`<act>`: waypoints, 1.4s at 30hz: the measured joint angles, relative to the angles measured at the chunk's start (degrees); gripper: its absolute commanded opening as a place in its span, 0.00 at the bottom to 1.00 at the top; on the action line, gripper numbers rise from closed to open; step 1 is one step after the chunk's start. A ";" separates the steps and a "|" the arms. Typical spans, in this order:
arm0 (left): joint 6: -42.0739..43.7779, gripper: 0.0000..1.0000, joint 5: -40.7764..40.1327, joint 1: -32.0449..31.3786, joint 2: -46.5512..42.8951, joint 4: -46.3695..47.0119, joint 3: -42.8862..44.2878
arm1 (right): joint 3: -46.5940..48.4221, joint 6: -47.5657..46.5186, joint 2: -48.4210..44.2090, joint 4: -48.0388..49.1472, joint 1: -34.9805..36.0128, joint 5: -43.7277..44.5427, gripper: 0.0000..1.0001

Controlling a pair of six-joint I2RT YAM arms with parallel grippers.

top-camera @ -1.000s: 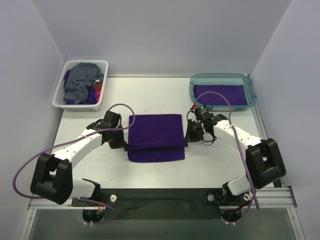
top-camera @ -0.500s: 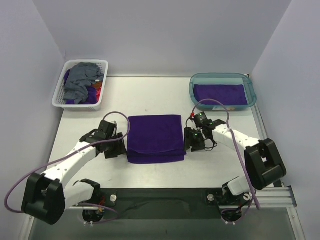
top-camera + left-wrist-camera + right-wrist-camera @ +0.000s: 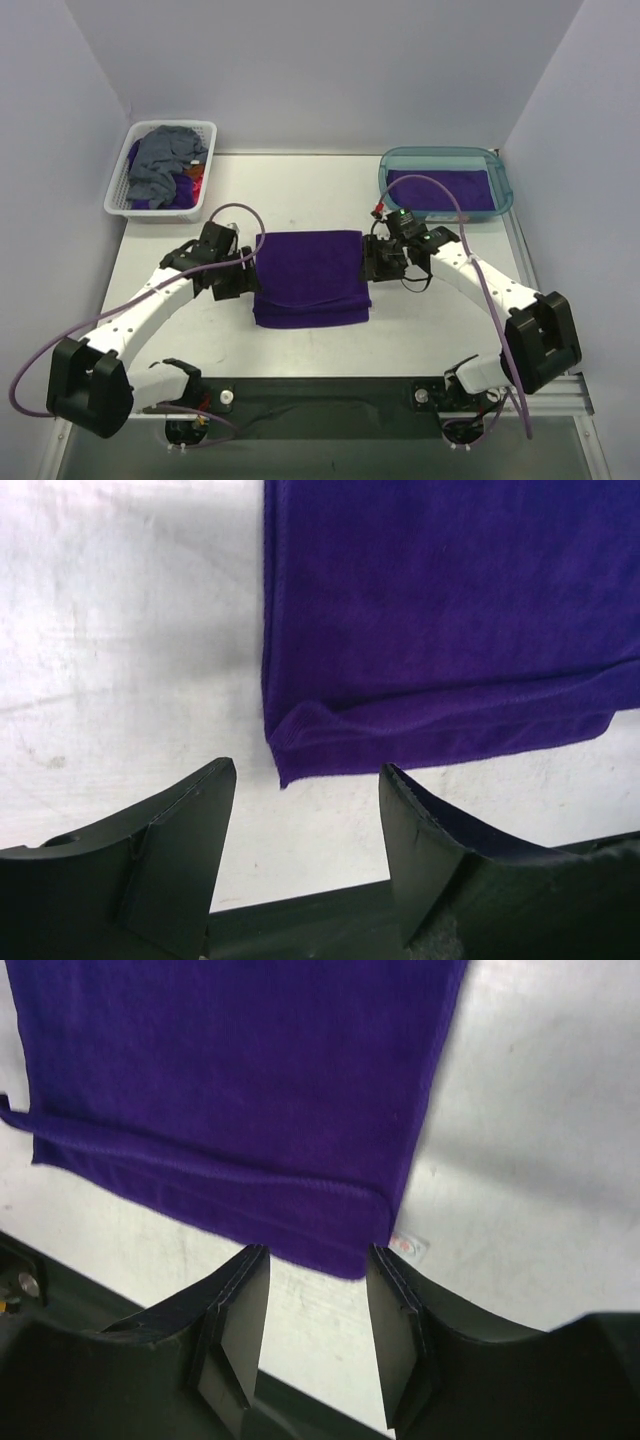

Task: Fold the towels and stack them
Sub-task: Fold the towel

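A purple towel [image 3: 310,275] lies folded flat in the middle of the table [image 3: 300,195], a neat near-square of stacked layers. Its top layer's hemmed edge stops just short of the near edge, so a strip of the layer below shows. A second purple towel [image 3: 442,188] lies folded flat in the tub [image 3: 506,186] at the far right, while a grey towel [image 3: 160,162] sits crumpled in a heap in the basket [image 3: 160,212] at the far left, on top of more purple cloth [image 3: 183,193] with a scrap of red cloth [image 3: 196,181] showing beside it.
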 measured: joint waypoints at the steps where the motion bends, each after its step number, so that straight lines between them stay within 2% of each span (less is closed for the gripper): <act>1: 0.22 0.69 -0.42 -0.22 2.54 0.44 1.81 | 1.46 -0.11 1.60 0.17 0.28 0.46 0.42; 7: 2.75 0.65 -1.81 -2.89 13.46 2.62 8.22 | 7.34 -1.68 11.72 1.22 2.75 2.51 0.39; 16: 4.44 0.50 -2.34 -9.11 21.46 3.48 7.98 | 8.98 -4.87 19.80 1.20 8.96 6.21 0.32; 22: 4.42 0.48 -2.29 -11.32 20.39 3.89 3.69 | 8.94 -6.23 21.38 1.20 12.55 7.45 0.25; 26: 3.98 0.47 -1.99 -11.93 16.00 3.65 -0.74 | 7.50 -6.78 20.22 1.38 14.12 7.52 0.24; 31: 2.86 0.47 -1.09 -12.28 8.90 3.28 -4.90 | 3.23 -6.78 15.72 -0.33 15.96 7.39 0.23; 40: 0.44 0.48 -0.31 -12.59 2.84 1.88 -9.03 | -4.24 -4.24 5.84 -2.60 19.98 5.73 0.23; 42: -0.11 0.52 -0.37 -12.59 1.90 1.40 -9.09 | -6.27 -3.28 4.04 -3.21 20.65 5.07 0.24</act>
